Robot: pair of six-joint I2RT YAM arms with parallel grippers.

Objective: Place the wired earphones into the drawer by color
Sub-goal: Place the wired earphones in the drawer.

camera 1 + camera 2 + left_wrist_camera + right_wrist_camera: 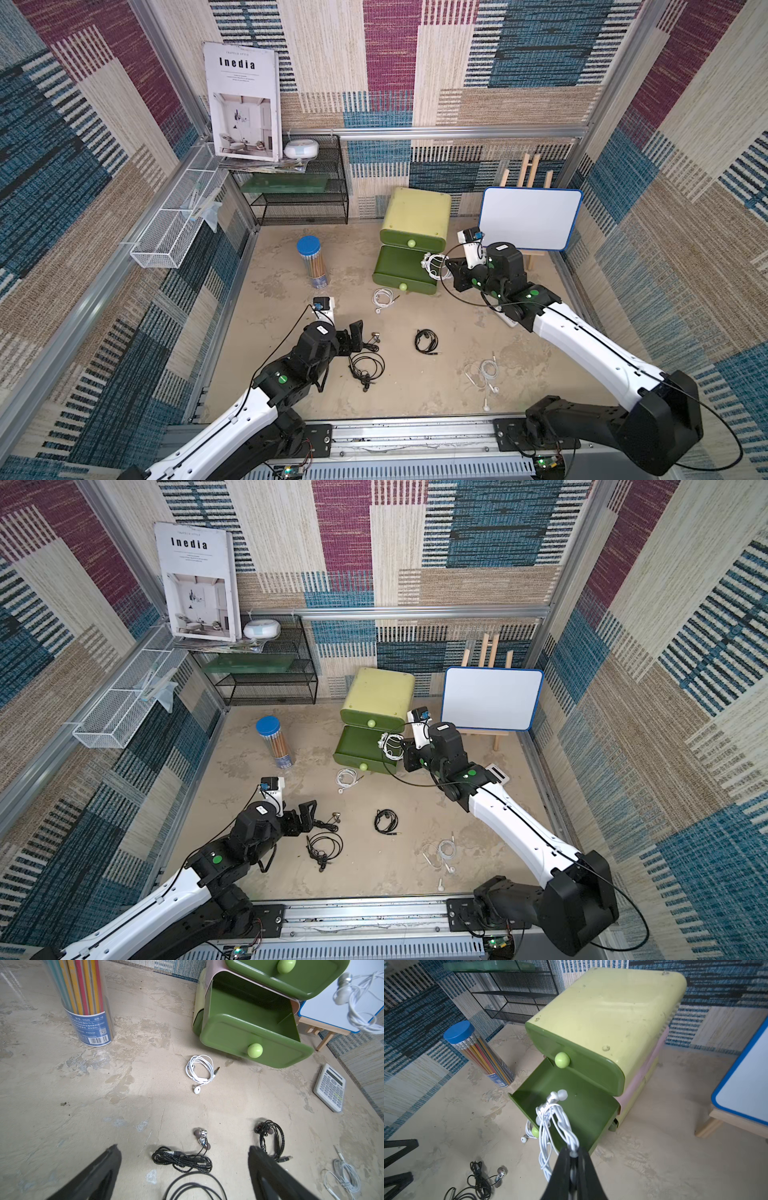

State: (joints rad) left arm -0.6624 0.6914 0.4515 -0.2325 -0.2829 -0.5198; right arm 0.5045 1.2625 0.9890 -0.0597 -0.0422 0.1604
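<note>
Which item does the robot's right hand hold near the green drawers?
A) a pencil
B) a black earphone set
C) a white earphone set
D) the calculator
C: the right hand is shut on a white earphone set, whose coiled cable dangles close to the open lower drawer.

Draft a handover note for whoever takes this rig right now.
Right gripper: jaws shut on a white set, over the open lower drawer, which looks empty.
Left gripper: jaws open, low over a black set.
Loose: two more black sets, two more white sets.
Done: nothing stowed in view. To do: release this one, sort the rest by color.
</note>
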